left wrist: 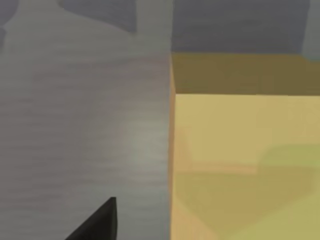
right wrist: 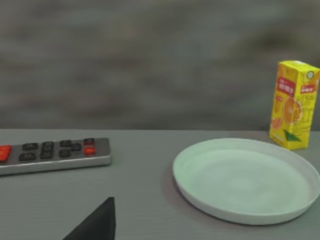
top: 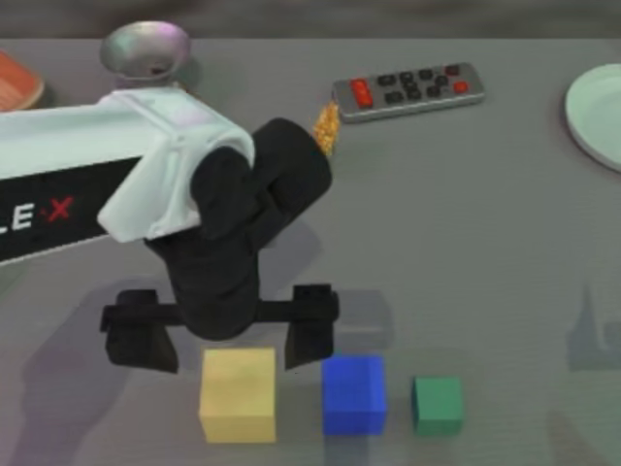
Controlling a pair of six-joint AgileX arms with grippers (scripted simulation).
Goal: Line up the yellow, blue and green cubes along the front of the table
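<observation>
Three cubes stand in a row near the table's (top: 505,243) front edge: the pale yellow cube (top: 238,393) at the left, the blue cube (top: 353,393) in the middle, the small green cube (top: 438,405) at the right. My left gripper (top: 225,335) hangs open just behind the yellow cube, its fingers (top: 310,328) spread wider than the cube and holding nothing. The right part of the left wrist view is filled by the yellow cube (left wrist: 245,150) close up. My right gripper (right wrist: 165,235) is out of the top view. It is open and empty, with one fingertip (right wrist: 102,222) showing.
Along the back stand a grey remote (top: 408,90), a white plate (top: 597,112) at the right, a metal bowl (top: 146,49) and an orange object (top: 17,83) at the left. A small orange-yellow thing (top: 327,126) peeks out behind my left arm. A juice box (right wrist: 294,105) stands behind the plate.
</observation>
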